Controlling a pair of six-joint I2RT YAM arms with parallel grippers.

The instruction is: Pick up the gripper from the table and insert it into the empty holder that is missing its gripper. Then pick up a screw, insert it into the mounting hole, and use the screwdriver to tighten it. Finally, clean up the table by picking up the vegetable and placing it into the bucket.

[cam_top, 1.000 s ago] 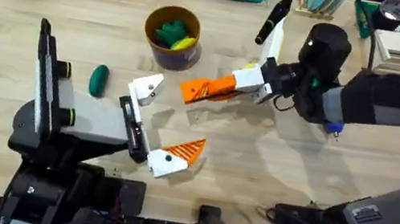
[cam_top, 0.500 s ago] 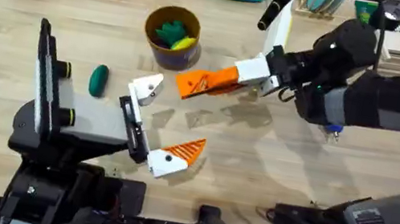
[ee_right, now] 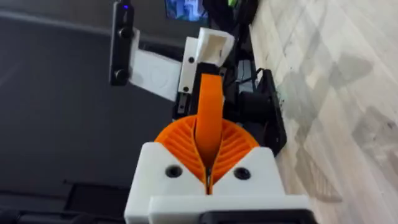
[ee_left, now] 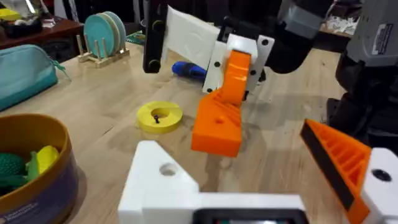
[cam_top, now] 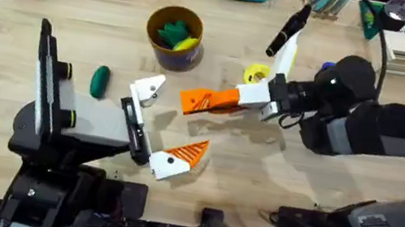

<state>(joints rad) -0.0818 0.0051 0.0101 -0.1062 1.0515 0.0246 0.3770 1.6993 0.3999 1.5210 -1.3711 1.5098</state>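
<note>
The right gripper hangs above the middle of the table, its ribbed fingers pinched together on the gripper — the small orange wedge stands upright between the pads. The left gripper is held above the wood with its jaws spread wide; one side is the holder, plain white, the other carries an orange finger. The vegetable lies on the table left of the holder — apart from the bucket, which holds green and yellow toys.
</note>
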